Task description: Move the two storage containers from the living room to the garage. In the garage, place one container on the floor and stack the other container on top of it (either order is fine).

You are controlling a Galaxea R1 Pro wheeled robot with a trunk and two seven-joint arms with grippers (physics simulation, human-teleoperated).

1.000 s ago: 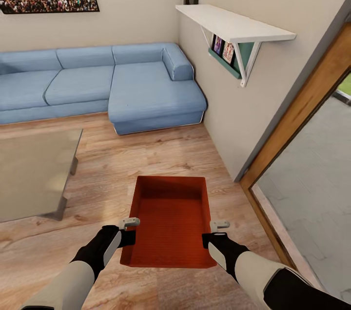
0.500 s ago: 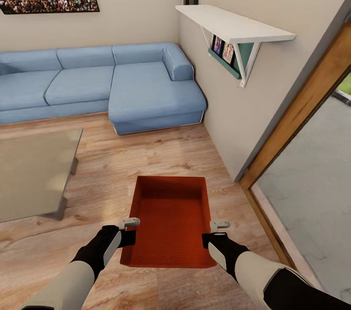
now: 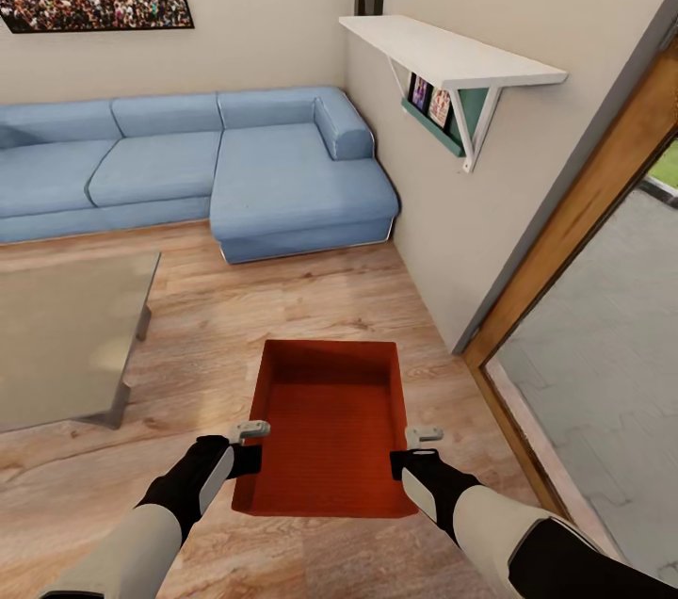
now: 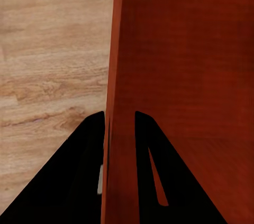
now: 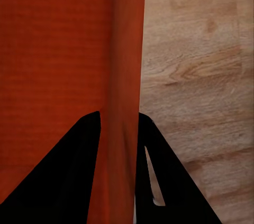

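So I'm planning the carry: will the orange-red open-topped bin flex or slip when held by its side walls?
The orange-red open-topped bin probably stays stiff: its walls look straight where the left gripper and right gripper pinch them. The thin, smooth-looking rims might slip.

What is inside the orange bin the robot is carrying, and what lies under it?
The bin looks empty: only its ribbed red bottom shows. Wood-plank floor surrounds it; the patch directly beneath is covered, so whether it rests there or hangs lifted cannot be told.

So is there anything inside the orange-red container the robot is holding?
No, the head view shows the storage container with a bare orange-red bottom and nothing lying in it.
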